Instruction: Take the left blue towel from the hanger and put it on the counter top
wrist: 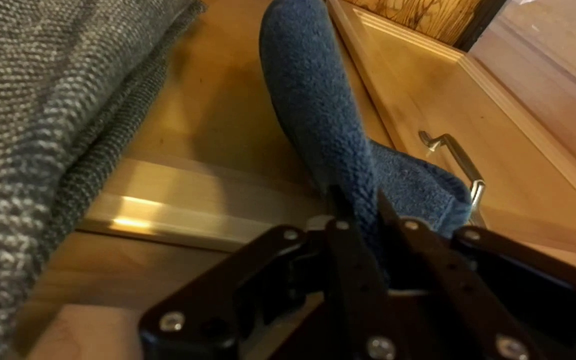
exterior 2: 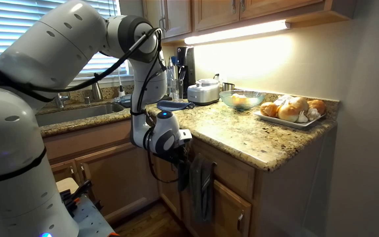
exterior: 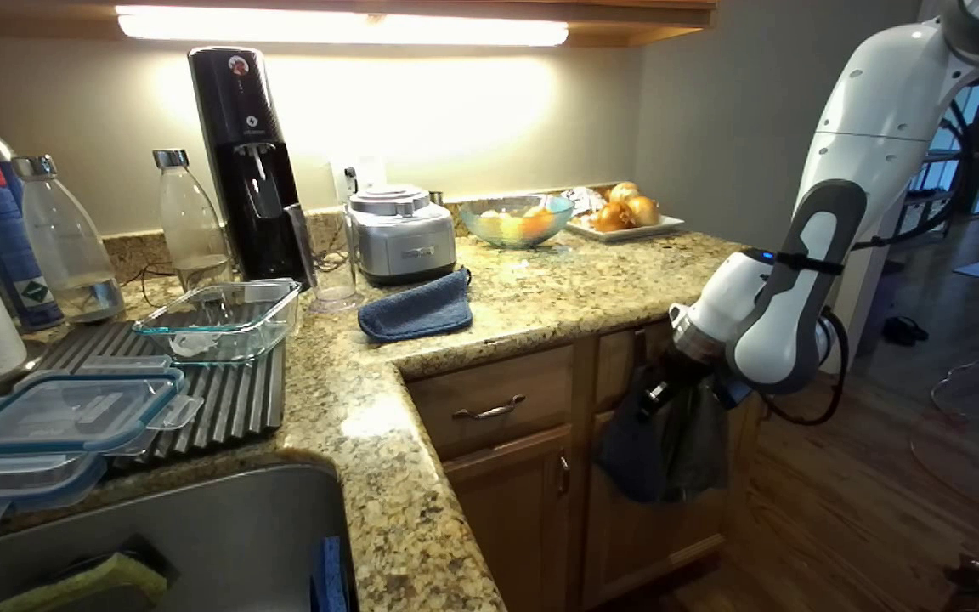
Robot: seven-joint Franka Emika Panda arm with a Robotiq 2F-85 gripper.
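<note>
The left blue towel is a limp slate-blue cloth. In the wrist view, my gripper is shut on a fold of it, with cloth between the two fingers. The towel also shows in both exterior views, hanging below the gripper in front of the cabinet doors. Whether it still touches the hanger is hidden by the gripper and arm. The counter top is speckled tan granite, above the gripper.
A grey-looking towel hangs beside the held one and fills the left of the wrist view. A folded blue cloth, a silver appliance, a glass bowl and a plate of onions stand on the counter. A cabinet handle sticks out.
</note>
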